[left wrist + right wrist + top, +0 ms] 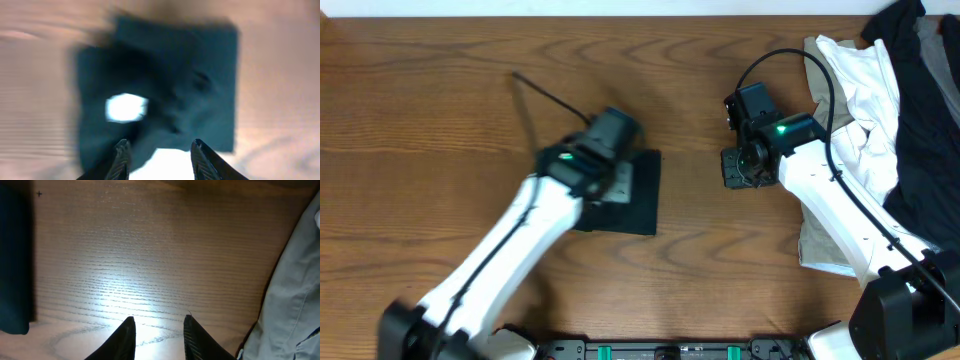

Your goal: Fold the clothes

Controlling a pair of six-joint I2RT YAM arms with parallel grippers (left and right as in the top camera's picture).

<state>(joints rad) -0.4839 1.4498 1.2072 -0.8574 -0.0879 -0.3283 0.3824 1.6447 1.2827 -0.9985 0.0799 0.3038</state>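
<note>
- Two arms reached over the wooden table point(440, 120), one from the near left corner and one from the near right.
- The left arm slanted up toward the middle, its wrist hanging over the left part of the polo shirt point(642, 200).
- The polo shirt lay near the centre of the table, folded into a compact dark rectangle with its edges roughly square to the table.
- In the left wrist view, which was blurred, the left gripper point(159, 145) was released: its two fingers point(121, 159) stood apart above the near edge of the shirt with nothing clamped between them.
- A pale glare patch showed on the cloth in that same view.
- To the right of the shirt, apart from it, the right gripper point(159, 319) hung over bare wood.
- It too was released, with the jaws parted, only table grain in the gap, and nothing grasped.
- The shirt's dark edge sat at the far left of the right wrist view, and pale cloth at its right.
- At the table's right edge lay a heap: a white garment point(855, 100), a beige garment point(817, 240) nearer, and a black garment point(925, 130) at the far right corner.
</note>
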